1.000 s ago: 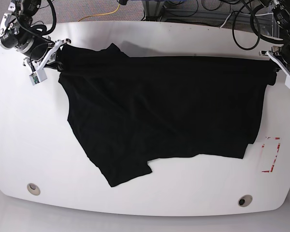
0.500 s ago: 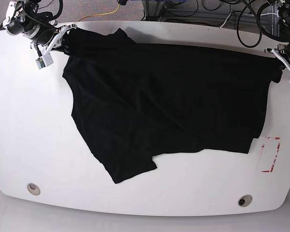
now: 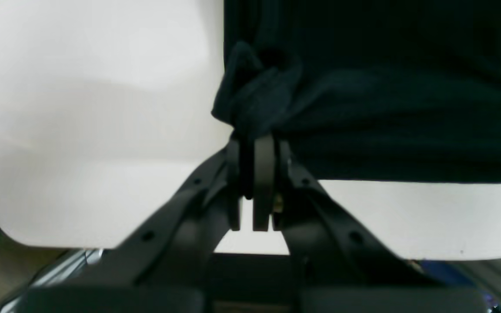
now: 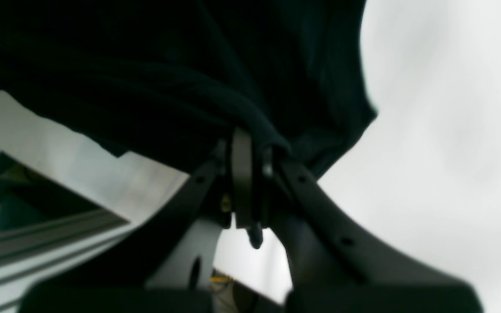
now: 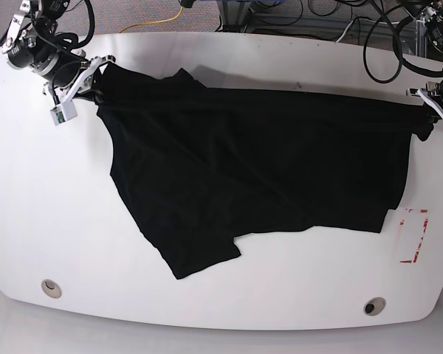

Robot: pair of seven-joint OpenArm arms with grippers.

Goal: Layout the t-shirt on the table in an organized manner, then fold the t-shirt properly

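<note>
The black t-shirt (image 5: pixel 258 162) lies stretched across the white table (image 5: pixel 44 206), its top edge pulled taut between my two grippers. My right gripper (image 5: pixel 92 74) sits at the far left corner, shut on a bunched corner of the t-shirt (image 4: pixel 215 78); its jaws (image 4: pixel 250 139) pinch the fabric. At the table's right edge my left gripper (image 5: pixel 425 112) is shut on the other corner, and a wad of t-shirt (image 3: pixel 363 108) rises from the closed jaws (image 3: pixel 257 141). A sleeve-like flap hangs toward the front near the middle.
Two round grommet holes (image 5: pixel 52 287) (image 5: pixel 373 306) sit near the front edge. Red tape marks (image 5: pixel 415 234) lie at the right, just past the t-shirt's lower corner. Black cables (image 5: pixel 369 29) and frame rails crowd the far edge behind the table.
Both grippers have kept hold and stayed nearly in place. The t-shirt's top edge is about as taut as before.
</note>
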